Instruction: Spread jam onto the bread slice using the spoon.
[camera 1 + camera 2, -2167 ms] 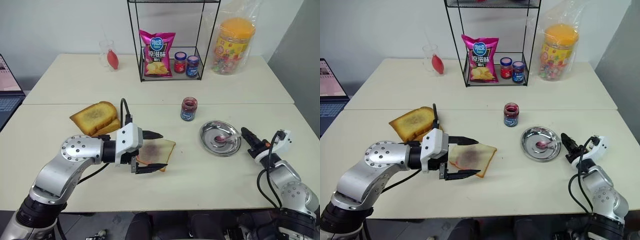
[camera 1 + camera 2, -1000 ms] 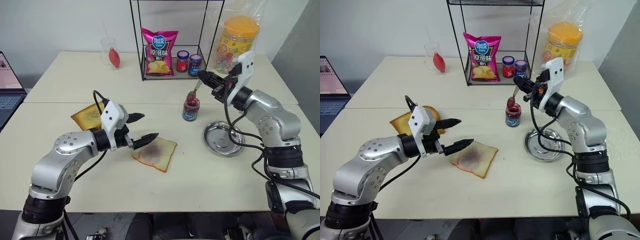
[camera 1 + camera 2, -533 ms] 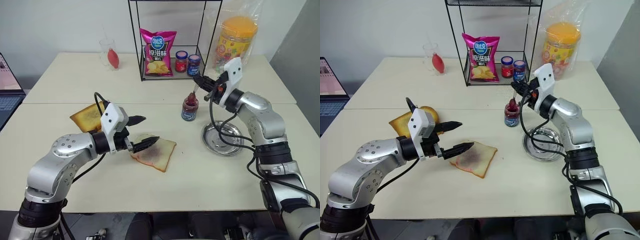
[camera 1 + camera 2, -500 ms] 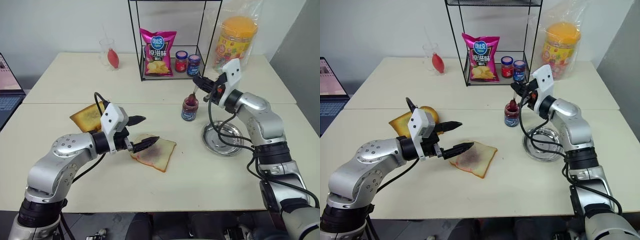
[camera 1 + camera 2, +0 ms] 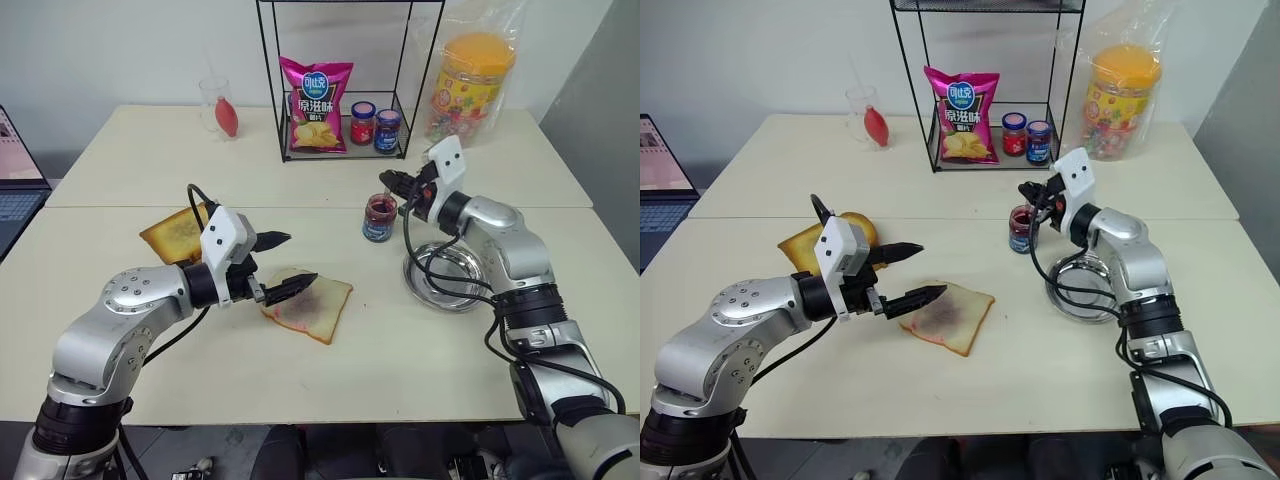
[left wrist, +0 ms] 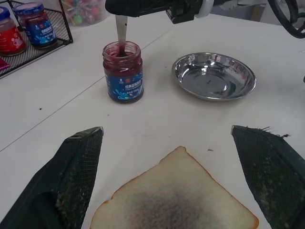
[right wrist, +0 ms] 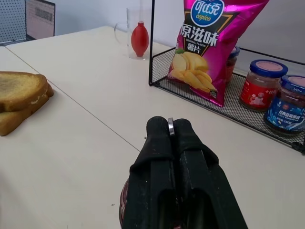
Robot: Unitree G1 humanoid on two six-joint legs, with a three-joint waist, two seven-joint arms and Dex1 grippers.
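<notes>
- Two hands are sharing the work: the right hand (image 5: 392,181), upper right of centre in the left eye view, is clenching the handle of the small slim silver metal spoon (image 6: 121,31), while the left hand (image 5: 283,262) is hanging wide open and gripping nothing.
- The spoon is standing nearly upright, its long axis running down into the mouth of the small clear glass jar with a blue label (image 5: 378,217); its bowl is sitting hidden in the dark red-purple jam (image 6: 123,50) inside.
- The pale white squarish bread slice with a purplish stain at its centre (image 5: 312,304) is lying flat on the pale counter (image 5: 400,350), down and to the left of the jar in the frame, well apart from the right hand.
- The left hand is much nearer the slice: its two fingers are hanging by the slice's far-left corner, well above it, not pinching it.
- The coming move, as I judge it, is calling for the loaded spoon to be lifted clear of the jar's rim and carried down-left across the counter to the stain.
- The round shiny metal plate (image 5: 440,281) is lying empty, just right of the jar.
- The black wire rack (image 5: 343,80) at top centre is holding a pink crisp packet (image 5: 313,107) and two lidded jars (image 5: 372,127).
</notes>
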